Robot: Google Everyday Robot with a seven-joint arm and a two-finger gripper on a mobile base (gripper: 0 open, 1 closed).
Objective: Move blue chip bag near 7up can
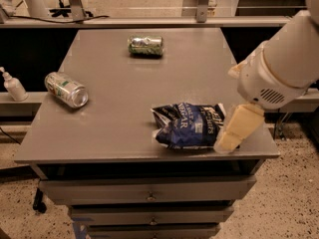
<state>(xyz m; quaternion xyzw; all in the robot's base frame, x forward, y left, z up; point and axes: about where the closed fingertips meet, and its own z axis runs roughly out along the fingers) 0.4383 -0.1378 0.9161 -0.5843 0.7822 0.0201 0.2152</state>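
The blue chip bag (187, 126) lies crumpled near the front right of the grey table (119, 113). The 7up can (66, 89), silvery-white with green patches, lies on its side near the table's left edge, far from the bag. My gripper (230, 132), a cream-coloured piece below the white arm (279, 68), hangs at the bag's right end, over the table's front right corner. It overlaps the bag's right edge in the view; I cannot tell whether it touches the bag.
A darker green can (145, 45) lies on its side at the table's back middle. A white pump bottle (12, 85) stands on a shelf left of the table. Drawers (149, 193) sit under the tabletop.
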